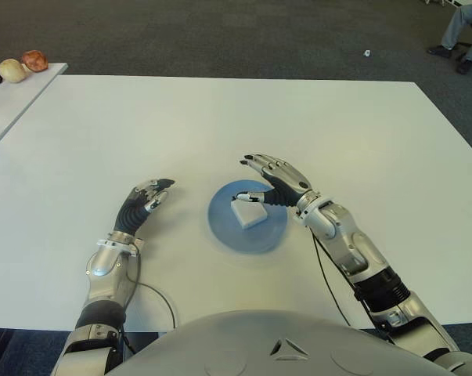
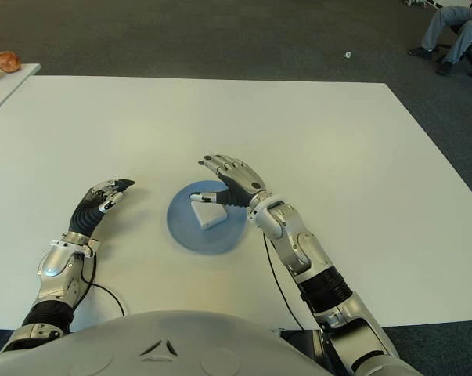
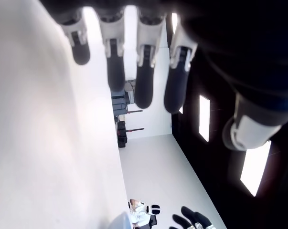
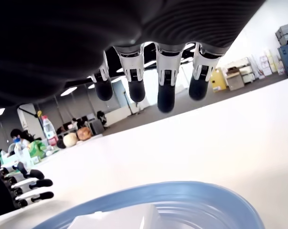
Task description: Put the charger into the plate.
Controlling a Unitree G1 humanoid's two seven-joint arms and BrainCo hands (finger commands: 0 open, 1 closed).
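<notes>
Your charger (image 1: 250, 212) lies inside the blue plate (image 1: 224, 231). Your right hand (image 1: 276, 182) hovers over the plate's right edge, fingers spread, holding nothing. Left of the plate, your left hand (image 1: 144, 202) is open, empty.

Head pair looking steeply down at the table (image 1: 220, 117), sharing nearly everything. Wrist views close under each palm, grazing low; both catching the plate (image 4: 220, 198).

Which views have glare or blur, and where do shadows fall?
Left wrist view: table washed out by glare, fingers blurred. Right wrist view: plate rim and charger soft, palm dark. Eye views: even light, faint shadow under the right hand.
</notes>
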